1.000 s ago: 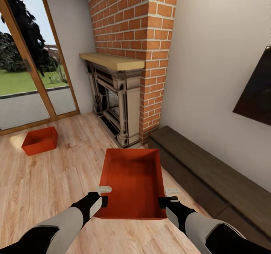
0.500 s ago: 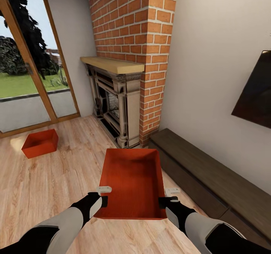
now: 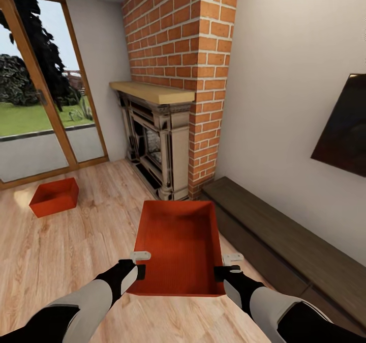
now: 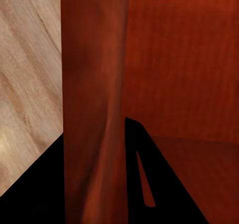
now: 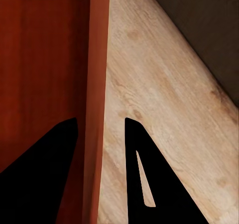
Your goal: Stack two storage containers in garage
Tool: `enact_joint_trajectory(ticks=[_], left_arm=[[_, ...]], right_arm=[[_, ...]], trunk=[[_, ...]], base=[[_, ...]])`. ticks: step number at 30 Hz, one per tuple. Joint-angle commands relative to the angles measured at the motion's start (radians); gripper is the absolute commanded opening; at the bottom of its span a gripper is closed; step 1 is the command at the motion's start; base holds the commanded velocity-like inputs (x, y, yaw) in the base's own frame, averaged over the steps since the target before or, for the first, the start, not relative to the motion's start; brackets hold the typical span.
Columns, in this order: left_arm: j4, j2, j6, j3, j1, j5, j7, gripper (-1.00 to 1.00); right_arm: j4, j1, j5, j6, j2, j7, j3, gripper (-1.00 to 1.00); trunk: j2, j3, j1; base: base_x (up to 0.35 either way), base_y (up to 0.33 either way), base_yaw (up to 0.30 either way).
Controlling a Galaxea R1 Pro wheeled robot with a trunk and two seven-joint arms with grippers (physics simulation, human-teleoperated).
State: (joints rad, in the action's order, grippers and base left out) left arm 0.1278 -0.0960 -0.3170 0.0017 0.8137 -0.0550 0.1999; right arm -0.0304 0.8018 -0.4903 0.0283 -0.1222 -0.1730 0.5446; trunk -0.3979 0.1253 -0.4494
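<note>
Head view: room has slid down (camera shift); bin (image 3: 178,246) stays pinched by left gripper (image 3: 140,264) and right gripper (image 3: 227,265), carry begun; second bin (image 3: 53,197) waits.

We see a brick chimney (image 3: 188,43) over a dark fireplace (image 3: 155,142) with a pale wood mantel (image 3: 152,91). A glazed door (image 3: 35,104) shows lawn. A black TV (image 3: 345,129) hangs above a low dark cabinet (image 3: 284,241).

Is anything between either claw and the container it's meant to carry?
Nothing visible. The left claw and right claw each straddle a side wall of the near container, one finger inside, one outside. The second container sits apart on the wood floor.
</note>
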Motion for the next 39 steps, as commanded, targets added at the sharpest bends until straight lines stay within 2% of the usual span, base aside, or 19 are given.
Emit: enact_joint_trajectory(ticks=[1,8,31,39], left_arm=[[0.006,-0.001,-0.007,-0.005,0.000,0.017,0.008,-1.00],[0.007,-0.001,-0.007,-0.005,0.000,0.017,0.007,-1.00],[0.007,0.001,-0.008,-0.003,0.001,0.017,0.009,-1.00],[0.010,0.001,-0.007,-0.003,0.001,0.017,0.007,-1.00]], right_arm=[[0.001,0.000,-0.017,0.004,-0.005,-0.005,0.021,-1.00],[0.001,0.000,-0.017,0.004,-0.005,-0.004,0.021,-1.00],[0.001,0.000,-0.017,0.004,-0.005,-0.004,0.021,-1.00],[0.001,0.000,-0.017,0.004,-0.006,-0.004,0.021,-1.00]], trunk=[[-0.002,0.000,-0.001],[-0.002,-0.007,-0.001],[-0.002,-0.008,-0.001],[-0.002,-0.018,-0.001]], base=[[0.000,0.000,0.000],[0.000,0.000,0.000],[0.000,0.000,0.000],[0.000,0.000,0.066]])
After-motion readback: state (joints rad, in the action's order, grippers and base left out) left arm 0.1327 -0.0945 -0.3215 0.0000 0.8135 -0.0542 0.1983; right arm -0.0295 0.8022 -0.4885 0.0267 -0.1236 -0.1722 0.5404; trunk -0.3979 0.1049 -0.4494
